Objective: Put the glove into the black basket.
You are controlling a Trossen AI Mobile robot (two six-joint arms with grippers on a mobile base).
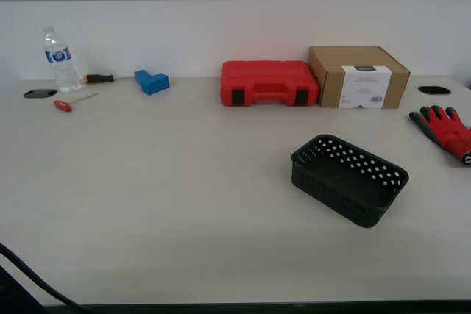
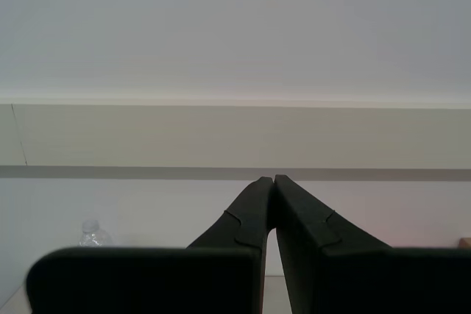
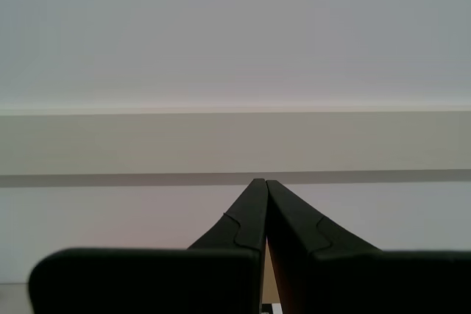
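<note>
Exterior view: glove (image 1: 444, 129) lies at the frame's right edge, right of the black basket (image 1: 349, 179); both pincers (image 3: 259, 182) (image 2: 269, 179) are clenched empty, facing the wall, so neither arm shows as nearer.

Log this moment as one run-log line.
glove: on table, untouched | black basket: empty | my first gripper: shut, raised | my second gripper: shut, raised

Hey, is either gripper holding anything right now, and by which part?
Nothing. My first gripper and second gripper are shut on air; the glove lies untouched on the table.
</note>
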